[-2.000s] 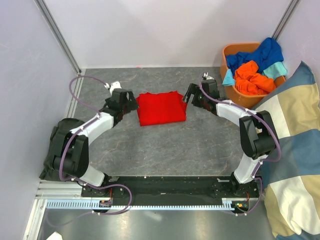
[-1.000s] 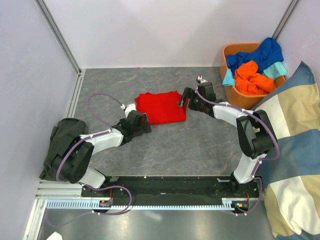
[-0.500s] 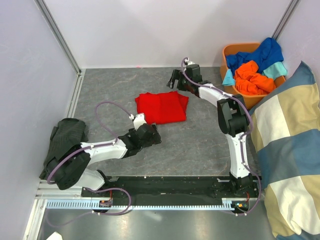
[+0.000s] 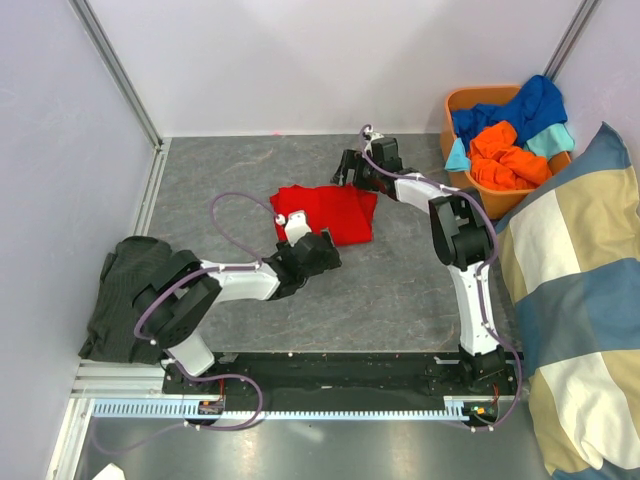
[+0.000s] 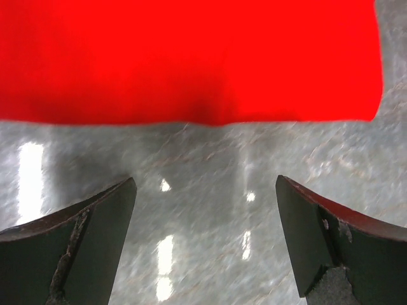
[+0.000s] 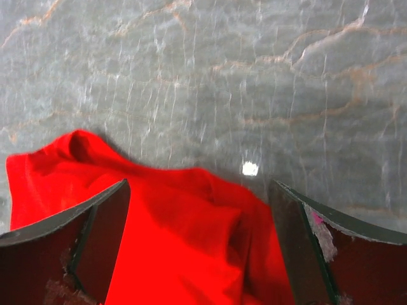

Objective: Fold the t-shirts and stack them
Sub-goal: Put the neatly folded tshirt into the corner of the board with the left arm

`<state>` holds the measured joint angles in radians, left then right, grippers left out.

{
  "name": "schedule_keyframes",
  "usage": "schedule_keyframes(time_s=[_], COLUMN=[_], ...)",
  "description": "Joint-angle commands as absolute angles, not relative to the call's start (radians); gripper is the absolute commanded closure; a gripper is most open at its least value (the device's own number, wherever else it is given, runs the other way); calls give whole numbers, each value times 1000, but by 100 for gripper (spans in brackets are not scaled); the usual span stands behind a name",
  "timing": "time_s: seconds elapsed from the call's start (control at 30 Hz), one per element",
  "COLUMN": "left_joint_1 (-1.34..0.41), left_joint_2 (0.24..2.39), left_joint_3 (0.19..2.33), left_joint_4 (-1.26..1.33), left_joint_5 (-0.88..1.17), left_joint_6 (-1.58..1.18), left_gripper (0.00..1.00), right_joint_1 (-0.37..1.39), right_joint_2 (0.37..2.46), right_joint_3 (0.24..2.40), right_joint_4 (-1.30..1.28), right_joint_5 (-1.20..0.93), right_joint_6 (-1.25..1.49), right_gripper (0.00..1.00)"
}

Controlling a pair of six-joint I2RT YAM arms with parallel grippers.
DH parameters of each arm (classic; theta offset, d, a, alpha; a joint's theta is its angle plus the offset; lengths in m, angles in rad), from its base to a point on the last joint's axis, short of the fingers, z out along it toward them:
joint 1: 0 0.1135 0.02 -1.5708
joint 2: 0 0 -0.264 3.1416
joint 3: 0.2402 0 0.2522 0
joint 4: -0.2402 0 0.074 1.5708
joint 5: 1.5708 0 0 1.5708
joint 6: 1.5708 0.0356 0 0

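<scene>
Red t-shirt (image 4: 325, 214): folded, lay flat on the grey table (image 4: 400, 290). I had the left gripper (image 4: 328, 250) at its near edge and the right gripper (image 4: 345, 172) over its far corner, both spread wide and empty. Orange, blue and teal t-shirts (image 4: 505, 140) lay heaped in the orange tub (image 4: 452, 105).

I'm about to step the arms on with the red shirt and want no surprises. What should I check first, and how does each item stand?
1. Left gripper jaws open: ok.
2. Right gripper jaws open: ok.
3. Red t-shirt folded on the table: ok.
4. Shirt's near edge straight, just ahead of the left gripper: ok.
5. Shirt's far edge smooth: not ok, it is rumpled below the right gripper.
6. Either gripper touching the cloth: cannot tell.
</scene>
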<state>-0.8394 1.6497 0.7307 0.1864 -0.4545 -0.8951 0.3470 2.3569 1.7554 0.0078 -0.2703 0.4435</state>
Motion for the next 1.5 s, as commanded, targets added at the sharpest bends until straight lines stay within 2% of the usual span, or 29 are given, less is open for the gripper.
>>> schedule_keyframes(time_s=[0.0,0.27,0.53,0.7,0.8,1.03,1.3,1.47], left_joint_1=[-821,-710,-540,-494,-486,-483,-479,-474], left_joint_2=[1733,1729,1686,1743,1766,1798,1691,1591], left_joint_3=[739,698,635,735,781,847,787,675], left_joint_4=[135,155,227,222,229,229,157,123], left_joint_5=[-453,-443,-393,-365,-342,-314,-299,-241], left_joint_6=[-899,-894,-853,-838,-813,-784,-766,-794], left_gripper=[0,0,0,0,0,0,0,0], right_joint_1=[350,350,385,488,561,709,709,695], right_joint_2=[2287,2158,1995,1841,1783,1645,1424,1414], right_joint_3=[1622,1350,1085,867,806,747,833,870], right_joint_4=[-49,35,71,113,126,26,-304,-345], right_joint_5=[-311,-397,-397,-382,-371,-281,121,187], right_joint_6=[425,468,529,612,659,715,632,594], right_gripper=[2,2,2,2,2,2,2,2])
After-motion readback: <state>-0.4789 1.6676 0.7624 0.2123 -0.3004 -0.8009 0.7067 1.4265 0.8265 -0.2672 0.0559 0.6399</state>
